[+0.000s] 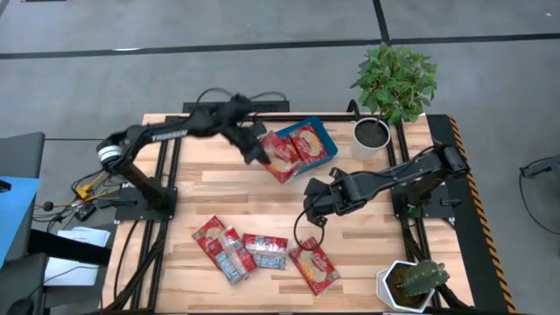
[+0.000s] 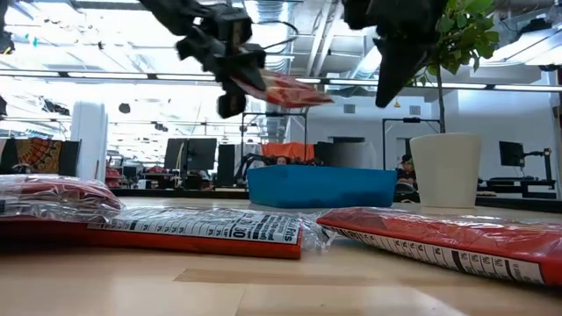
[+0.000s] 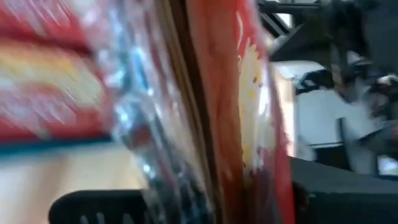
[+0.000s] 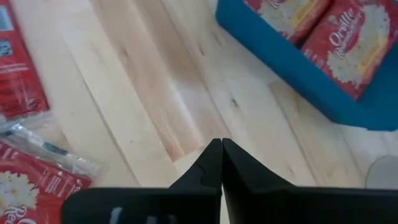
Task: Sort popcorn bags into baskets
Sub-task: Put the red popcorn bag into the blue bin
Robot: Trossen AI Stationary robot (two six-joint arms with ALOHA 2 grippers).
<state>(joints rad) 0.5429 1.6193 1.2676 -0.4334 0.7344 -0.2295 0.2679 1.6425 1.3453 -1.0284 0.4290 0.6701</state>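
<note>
Right now the left gripper (image 1: 255, 147), just above centre in the high view, is clamped on a red popcorn bag (image 1: 278, 157) and holds it in the air at the near-left edge of the teal basket (image 1: 325, 138), so delivery looks to be under way. Next it probably needs carrying over the basket, then letting go. Meanwhile the right gripper (image 1: 313, 210), fingers pressed together and empty, hangs mid-frame above the four bags (image 1: 241, 248) along the lower edge.

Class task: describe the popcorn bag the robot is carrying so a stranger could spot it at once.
Find the blue basket at the table's far edge, beside the white pot. At its near-left corner, the left gripper holds a red popcorn bag. It alone hangs in the air above the table; the others lie in the basket or on the wood.
</note>
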